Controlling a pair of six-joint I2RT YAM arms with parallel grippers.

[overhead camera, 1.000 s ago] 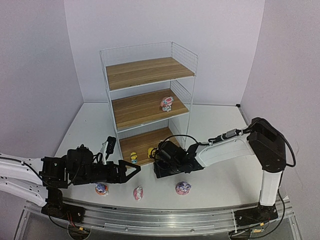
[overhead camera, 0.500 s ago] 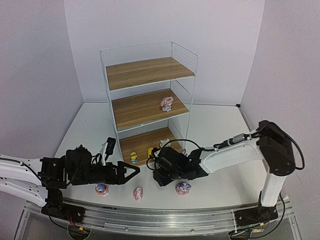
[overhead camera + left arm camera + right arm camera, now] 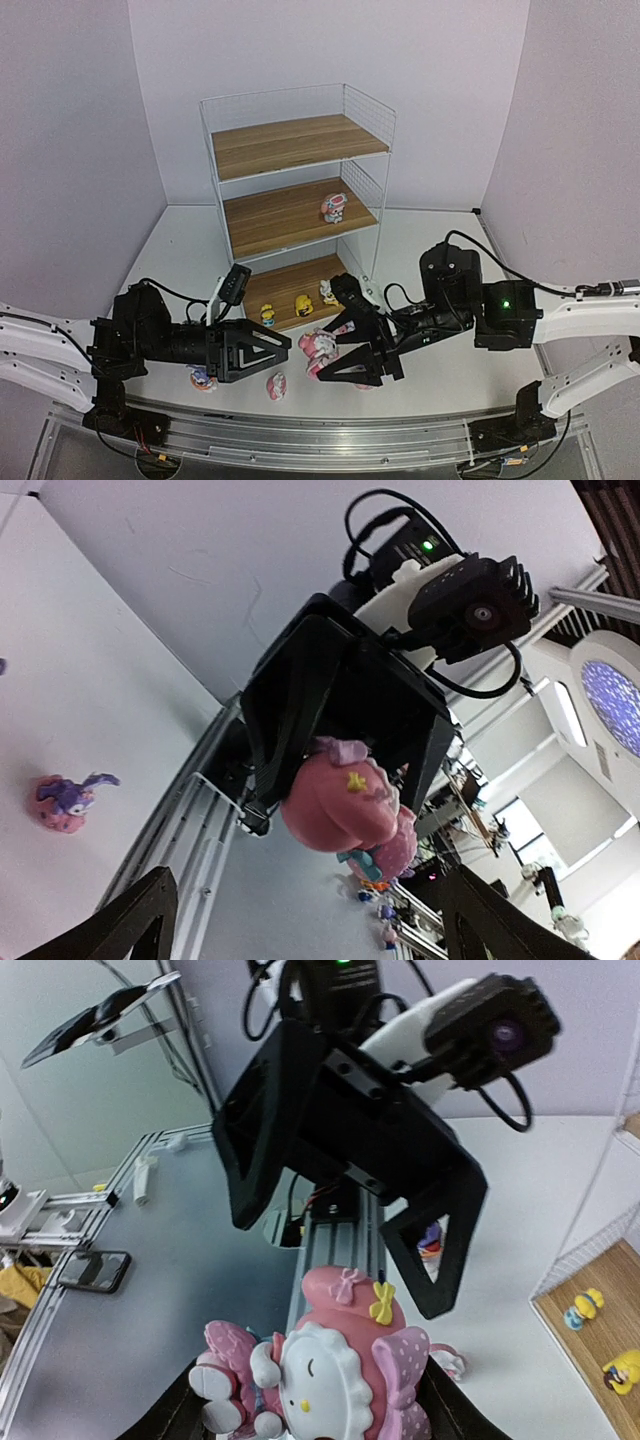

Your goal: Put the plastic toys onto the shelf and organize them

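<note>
My right gripper (image 3: 322, 356) is shut on a pink-and-white hatted figure (image 3: 318, 346), held above the table in front of the shelf (image 3: 290, 150); it shows at the bottom of the right wrist view (image 3: 335, 1375). My left gripper (image 3: 262, 349) is open and empty, pointing at the held figure (image 3: 335, 802) from the left. A second pink-and-white figure (image 3: 334, 207) stands on the middle board. Three small yellow/white toys (image 3: 268, 315) (image 3: 303, 304) (image 3: 328, 292) stand on the bottom board. A purple bunny (image 3: 203, 378) and another pink figure (image 3: 276, 385) lie on the table near the front.
The two grippers face each other closely, tips a short way apart. The metal rail (image 3: 300, 430) runs along the table's near edge. The shelf's wire side panels (image 3: 368, 180) close its right side. The top board (image 3: 295, 142) holds nothing.
My right gripper has risen from the table and turned left, now holding a pink-and-white figure. The left gripper has swung up toward it. The toy at front right is now mostly hidden in the top view.
</note>
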